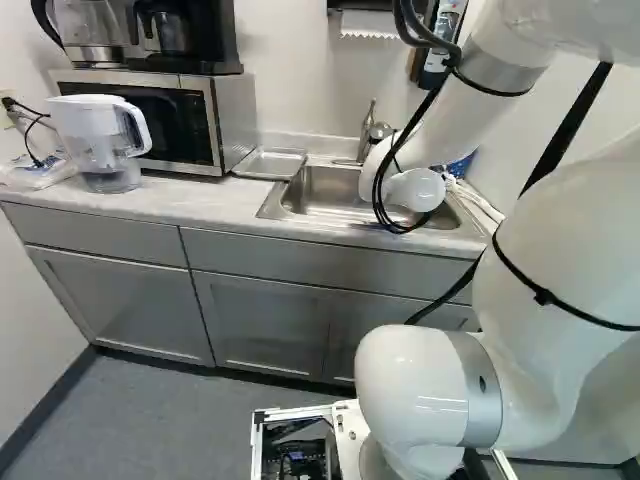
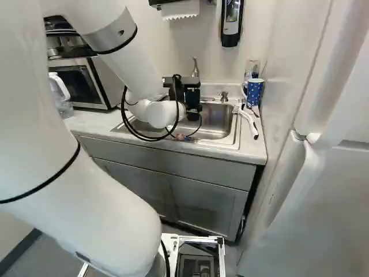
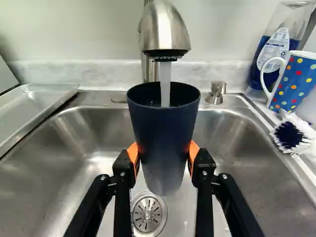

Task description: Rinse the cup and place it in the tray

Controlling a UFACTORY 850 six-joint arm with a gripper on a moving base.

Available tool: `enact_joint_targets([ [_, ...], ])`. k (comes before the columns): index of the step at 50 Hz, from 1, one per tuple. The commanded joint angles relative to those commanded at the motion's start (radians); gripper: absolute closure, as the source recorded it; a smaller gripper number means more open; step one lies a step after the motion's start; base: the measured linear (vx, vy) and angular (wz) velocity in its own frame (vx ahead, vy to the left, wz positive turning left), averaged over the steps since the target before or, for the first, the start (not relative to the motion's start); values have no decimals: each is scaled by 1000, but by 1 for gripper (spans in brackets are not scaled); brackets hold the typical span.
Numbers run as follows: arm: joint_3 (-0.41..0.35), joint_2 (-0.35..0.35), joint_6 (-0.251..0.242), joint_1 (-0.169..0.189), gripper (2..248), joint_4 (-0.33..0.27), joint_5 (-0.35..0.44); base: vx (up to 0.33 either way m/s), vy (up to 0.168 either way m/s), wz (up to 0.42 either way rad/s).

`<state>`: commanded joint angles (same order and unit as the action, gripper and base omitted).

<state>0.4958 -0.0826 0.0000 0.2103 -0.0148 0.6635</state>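
Right now the end effector [image 2: 192,108] is clamped on the dark cup [image 3: 165,131], its orange pads [image 3: 134,155] pressing from two sides. The cup is mouth up over the sink [image 3: 54,158], directly ahead of the end effector, and water [image 3: 165,81] runs into it from the faucet [image 3: 165,32] above. The drain [image 3: 147,214] lies below the end effector. Off to one side of it is the metal tray [image 3: 37,101]; toward the opposite side stand a dotted mug [image 3: 297,81] and a brush [image 3: 290,134].
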Motion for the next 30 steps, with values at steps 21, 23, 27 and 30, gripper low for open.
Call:
enact_joint_targets([
  [21,0,0,0,0,133,0,0,0,0,0],
  [23,0,0,0,-1,133,0,0,0,0,0],
  [27,-1,-2,0,-4,133,0,0,0,0,0],
  [30,-3,-3,0,-10,133,0,0,0,0,0],
])
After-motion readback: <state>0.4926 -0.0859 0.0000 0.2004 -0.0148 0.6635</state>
